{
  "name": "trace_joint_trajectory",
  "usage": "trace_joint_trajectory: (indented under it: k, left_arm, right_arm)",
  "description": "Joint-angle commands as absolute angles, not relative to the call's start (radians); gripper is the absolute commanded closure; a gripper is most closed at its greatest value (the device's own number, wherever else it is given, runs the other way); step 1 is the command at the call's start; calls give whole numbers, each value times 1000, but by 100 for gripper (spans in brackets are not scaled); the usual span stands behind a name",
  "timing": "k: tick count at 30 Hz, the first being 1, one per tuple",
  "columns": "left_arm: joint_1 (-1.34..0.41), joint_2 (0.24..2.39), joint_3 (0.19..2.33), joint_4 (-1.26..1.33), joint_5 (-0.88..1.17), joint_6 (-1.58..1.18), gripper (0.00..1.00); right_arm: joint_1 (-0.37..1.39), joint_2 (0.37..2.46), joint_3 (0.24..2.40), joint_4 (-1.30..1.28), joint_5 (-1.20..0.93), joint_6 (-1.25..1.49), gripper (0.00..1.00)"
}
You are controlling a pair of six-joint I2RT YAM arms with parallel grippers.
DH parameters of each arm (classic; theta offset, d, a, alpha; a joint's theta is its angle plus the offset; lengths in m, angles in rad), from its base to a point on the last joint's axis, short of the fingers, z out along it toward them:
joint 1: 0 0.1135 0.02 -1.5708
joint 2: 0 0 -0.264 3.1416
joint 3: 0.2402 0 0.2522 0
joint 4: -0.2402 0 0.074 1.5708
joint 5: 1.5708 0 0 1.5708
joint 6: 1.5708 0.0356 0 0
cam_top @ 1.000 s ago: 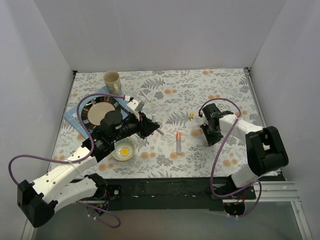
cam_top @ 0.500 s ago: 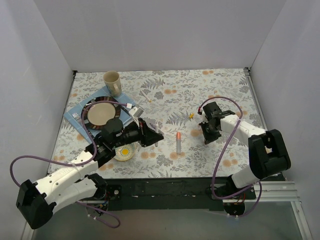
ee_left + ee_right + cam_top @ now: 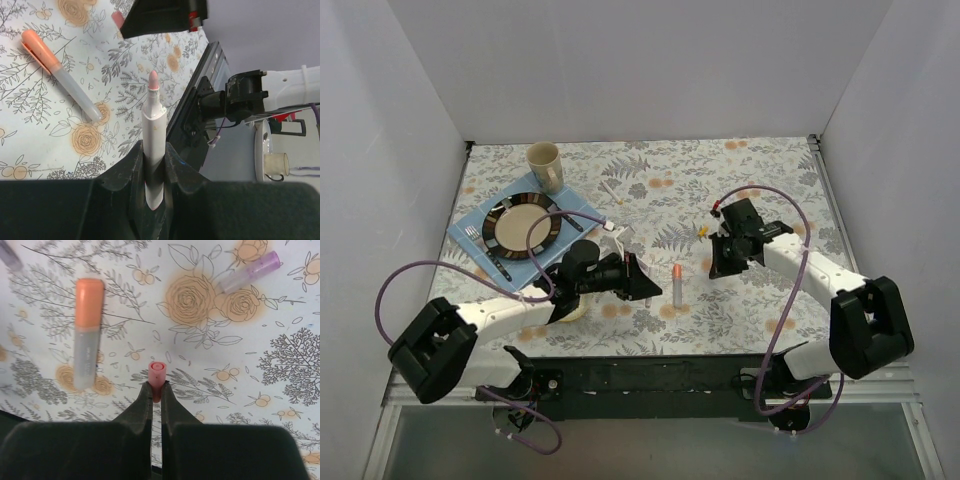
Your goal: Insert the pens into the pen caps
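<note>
Between the hands: orange-capped pen [image 3: 677,285] is lying on the table [image 3: 770,170], apart from both.
Left hand [image 3: 154,150]: is gripping a pink-tipped pen [image 3: 152,125], tip pointing forward.
Right hand [image 3: 156,390]: is pinching the pink cap [image 3: 157,371] near that pen.
Right wrist only: purple pen [image 3: 250,272] is showing.

Place: a robot lab's test cell is showing here.
Walls: plain white panels [image 3: 640,70] are boxing the table in on three sides.
Rig: a left arm [image 3: 500,312] and a right arm [image 3: 810,265] are sitting on a black base rail [image 3: 650,375], trailing purple cables [image 3: 382,297].
Frame: aluminium rails [image 3: 923,440] are edging the bench.
Props: a floral cloth [image 3: 770,170], a plate [image 3: 495,235] and a cup [image 3: 545,165] are making up a staged dining setting.
</note>
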State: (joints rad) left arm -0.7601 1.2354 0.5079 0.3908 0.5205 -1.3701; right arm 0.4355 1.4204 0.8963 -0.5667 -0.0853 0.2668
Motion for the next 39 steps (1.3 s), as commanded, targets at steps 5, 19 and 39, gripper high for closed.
trace_joint_trajectory:
  k: [5, 19, 39]
  left_arm:
    - [-784, 1391, 554, 604, 557, -1404, 100]
    - [-888, 1612, 735, 591, 532, -1362, 100]
    - [-900, 1623, 775, 566, 538, -1350, 100]
  right_arm:
    - [449, 1275, 951, -454, -158, 368, 99]
    - [454, 1080, 851, -264, -279, 462, 99]
    - [460, 976, 747, -180, -321, 520, 99]
